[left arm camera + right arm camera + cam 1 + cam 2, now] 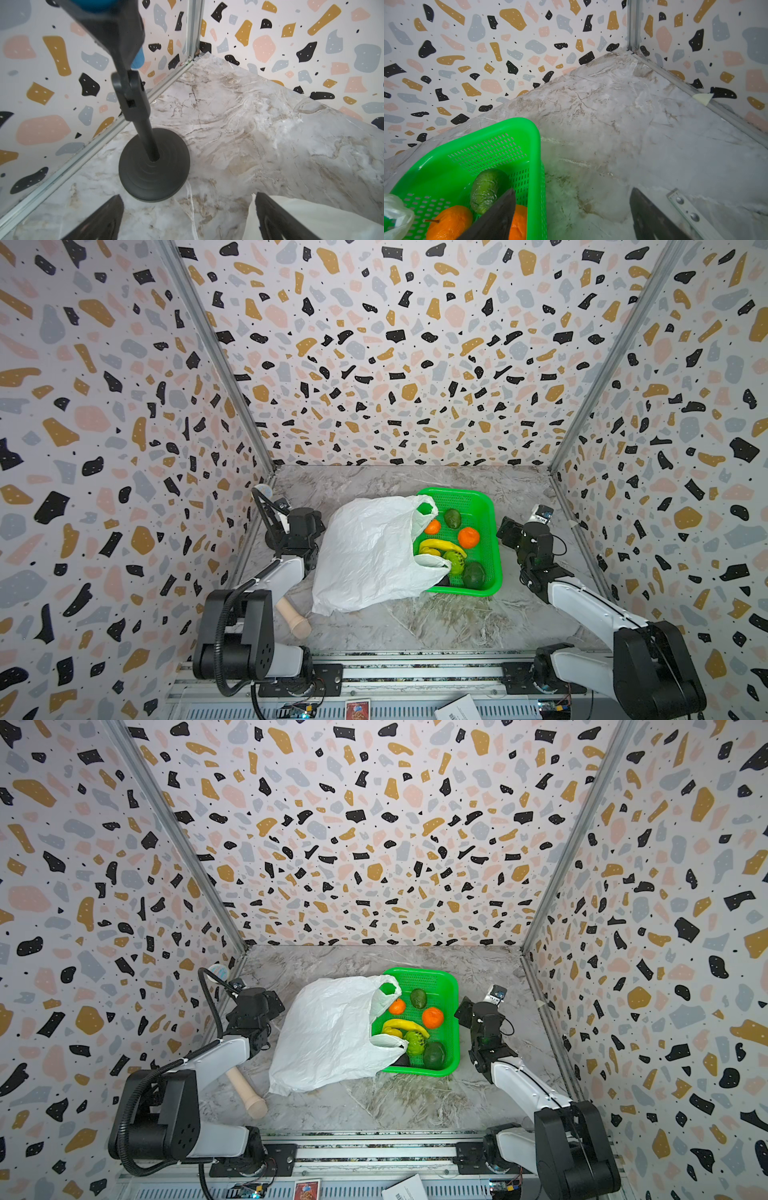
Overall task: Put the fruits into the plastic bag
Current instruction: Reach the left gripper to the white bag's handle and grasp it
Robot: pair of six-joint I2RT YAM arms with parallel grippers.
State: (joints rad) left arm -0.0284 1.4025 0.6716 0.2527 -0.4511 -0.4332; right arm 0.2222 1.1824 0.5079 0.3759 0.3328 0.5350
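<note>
LEFT WRIST VIEW
- Gripper state: I read the left gripper (pixel 187 226) as spread wide, with nothing between its fingers.
- Bag: an edge of the plastic bag (pixel 332 220) lies just beside one finger. I cannot tell whether they touch.
- Ahead: a black microphone stand (pixel 154 172) stands on the table (pixel 259 124) and carries a blue microphone (pixel 138 58).

RIGHT WRIST VIEW
- Gripper state: I read the right gripper (pixel 571 224) as wide apart and empty.
- Finger position: one finger shows in front of the contents of the basket (pixel 527 133), and I cannot tell whether it makes contact. The other finger is over bare table.
- Contents seen: a green avocado (pixel 488 187) and two oranges (pixel 450 222) lie inside the basket.

TOP VIEWS
- Bag location: in both top views the plastic bag (pixel 365 551) lies on the table to the left of the basket. Its two loop handles are draped over the basket's left rim.
- Fruit location: every fruit I can see is in the basket. With the oranges and green avocado lie the banana (pixel 442 546), the lemon (pixel 429 552), the bumpy green fruit (pixel 455 564) and a dark avocado (pixel 474 576).
- Left gripper: near the bag's left edge.
- Right gripper: just beside the basket's right rim.
- Other item: a beige peg (pixel 293 616) lies on the table by the left arm.
</note>
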